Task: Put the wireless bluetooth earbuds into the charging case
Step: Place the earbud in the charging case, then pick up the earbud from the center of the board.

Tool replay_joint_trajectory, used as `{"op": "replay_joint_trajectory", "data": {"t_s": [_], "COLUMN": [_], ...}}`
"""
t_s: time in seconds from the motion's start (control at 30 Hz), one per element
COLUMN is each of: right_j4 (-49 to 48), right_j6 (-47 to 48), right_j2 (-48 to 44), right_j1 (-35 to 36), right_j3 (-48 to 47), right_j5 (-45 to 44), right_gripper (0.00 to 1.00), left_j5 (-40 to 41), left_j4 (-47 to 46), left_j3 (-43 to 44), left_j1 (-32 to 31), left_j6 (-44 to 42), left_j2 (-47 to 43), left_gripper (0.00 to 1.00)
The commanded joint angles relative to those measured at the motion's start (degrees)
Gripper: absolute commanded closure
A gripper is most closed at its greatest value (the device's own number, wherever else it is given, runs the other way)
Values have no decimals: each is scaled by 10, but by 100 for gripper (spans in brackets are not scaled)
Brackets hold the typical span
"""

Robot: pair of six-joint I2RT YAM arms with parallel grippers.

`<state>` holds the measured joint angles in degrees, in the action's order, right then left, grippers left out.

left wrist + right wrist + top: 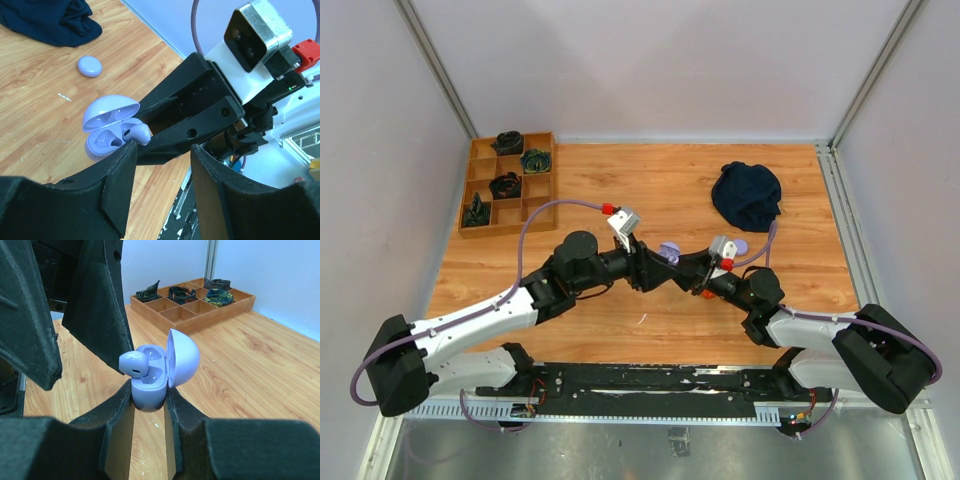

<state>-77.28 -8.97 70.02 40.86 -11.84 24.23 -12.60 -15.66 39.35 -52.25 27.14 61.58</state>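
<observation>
Earbud (134,364) stem perhaps inside case (150,392)

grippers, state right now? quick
left gripper: open, gripping nothing; the lilac earbud sits beside one fingertip, at the case's mouth.
right gripper: shut on the charging case, lid open.
</observation>
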Motion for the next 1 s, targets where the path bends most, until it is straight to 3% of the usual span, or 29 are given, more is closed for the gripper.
{"op": "replay_joint_trajectory", "data": {"t_s": [0.0, 0.43, 0.7, 0.97], "right_j4": [-29, -28, -10, 70], "right_j6": [9, 9, 34, 76], "right_j2": [-1, -3, -12, -61], "right_j1": [3, 3, 3, 3], "right_j3": [-9, -8, 6, 33], "right_j5": [2, 1, -26, -76], "right_gripper": [94, 94, 94, 95], "left_j5": [-15, -10, 107, 262], "left_j4": [-3, 1, 110, 247], "left_j3": [29, 47, 62, 82], "left_j1": [-5, -5, -6, -5], "left_j6": [3, 1, -22, -11], "left_j2": [6, 21, -11, 6], "left_gripper": [48, 46, 41, 37]}}
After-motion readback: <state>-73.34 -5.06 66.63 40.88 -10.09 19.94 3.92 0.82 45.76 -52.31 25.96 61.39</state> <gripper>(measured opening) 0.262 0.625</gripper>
